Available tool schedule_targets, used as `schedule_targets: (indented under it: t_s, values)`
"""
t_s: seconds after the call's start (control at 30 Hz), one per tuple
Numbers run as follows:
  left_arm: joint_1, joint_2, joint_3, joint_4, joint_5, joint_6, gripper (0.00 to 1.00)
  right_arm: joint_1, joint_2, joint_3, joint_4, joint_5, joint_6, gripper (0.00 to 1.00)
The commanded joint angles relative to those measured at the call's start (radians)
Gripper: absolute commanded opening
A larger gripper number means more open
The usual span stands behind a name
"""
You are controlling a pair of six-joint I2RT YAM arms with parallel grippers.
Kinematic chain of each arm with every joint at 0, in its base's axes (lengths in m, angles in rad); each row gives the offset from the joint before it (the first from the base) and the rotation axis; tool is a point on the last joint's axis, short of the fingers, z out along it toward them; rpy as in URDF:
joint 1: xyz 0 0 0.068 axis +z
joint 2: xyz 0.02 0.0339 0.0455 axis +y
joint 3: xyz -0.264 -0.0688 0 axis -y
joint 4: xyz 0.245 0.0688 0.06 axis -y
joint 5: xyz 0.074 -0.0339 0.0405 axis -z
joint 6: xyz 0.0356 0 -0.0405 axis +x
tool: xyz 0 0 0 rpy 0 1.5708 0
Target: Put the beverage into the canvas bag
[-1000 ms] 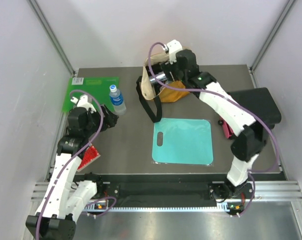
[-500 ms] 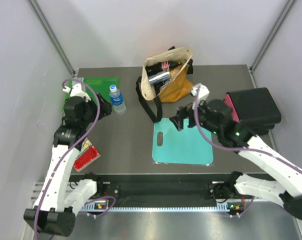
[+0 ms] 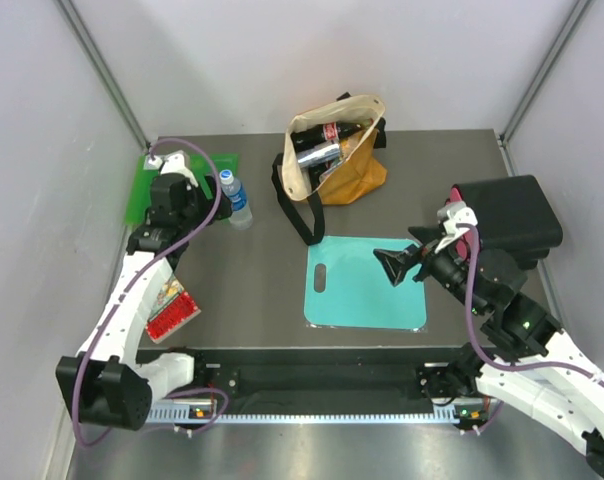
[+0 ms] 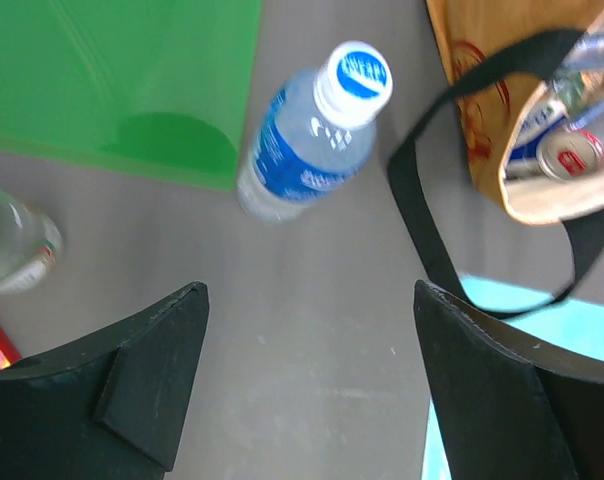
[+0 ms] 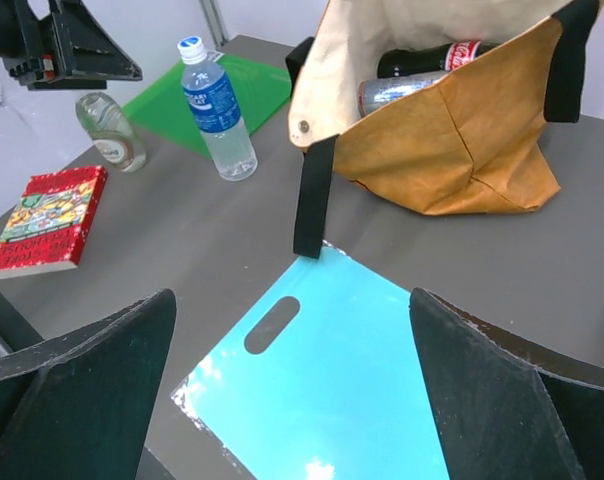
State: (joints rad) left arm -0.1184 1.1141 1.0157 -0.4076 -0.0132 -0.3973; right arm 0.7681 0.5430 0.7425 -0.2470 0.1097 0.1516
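Observation:
The canvas bag (image 3: 350, 170) lies open at the back centre, mustard with a cream lining and black straps. Inside it show a dark cola bottle (image 3: 332, 131) and a silver can (image 3: 317, 153). A clear water bottle (image 3: 234, 197) with a blue label stands left of the bag. My left gripper (image 3: 203, 200) is open and empty, just left of the water bottle (image 4: 307, 150). My right gripper (image 3: 402, 256) is open and empty over a cyan sheet (image 3: 367, 285), well short of the bag (image 5: 452, 140). The water bottle also shows in the right wrist view (image 5: 217, 110).
A green mat (image 3: 192, 165) lies at the back left. A red book (image 3: 172, 312) lies near the left arm, and a small glass jar (image 5: 110, 135) lies beside the mat. A black box (image 3: 507, 215) sits at the right edge.
My right arm has pulled back from the bag's mouth to the near right, over the cyan sheet. My left gripper has moved back toward the green mat beside the water bottle.

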Motion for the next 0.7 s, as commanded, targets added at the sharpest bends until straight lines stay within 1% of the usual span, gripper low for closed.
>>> schedule_targets:
  t_s: [0.0, 0.17, 0.23, 0.3, 0.37, 0.47, 0.67]
  values:
    - [-0.004, 0.055, 0.014, 0.138, -0.079, 0.051, 0.89, 0.002, -0.006, 0.001, 0.046, 0.047, -0.001, 1.00]
    - [-0.020, 0.134, -0.002, 0.287, -0.036, 0.089, 0.90, 0.002, -0.003, -0.006, 0.057, 0.033, 0.000, 1.00]
    - [-0.024, 0.191, 0.036, 0.297, -0.048, 0.110, 0.90, 0.003, 0.005, -0.011, 0.067, 0.028, -0.001, 0.99]
    - [-0.027, 0.248, 0.081, 0.261, -0.092, 0.110, 0.90, 0.002, 0.017, -0.012, 0.071, 0.027, -0.007, 1.00]
    - [-0.029, 0.268, 0.104, 0.277, -0.106, 0.117, 0.90, 0.002, 0.028, -0.003, 0.065, 0.018, -0.010, 1.00]
    - [-0.029, 0.303, 0.104, 0.348, -0.102, 0.129, 0.90, 0.002, 0.032, -0.008, 0.071, 0.018, -0.015, 1.00]
    - [-0.035, 0.398, 0.138, 0.394, -0.079, 0.138, 0.86, 0.002, 0.031, -0.015, 0.087, 0.039, -0.027, 1.00]
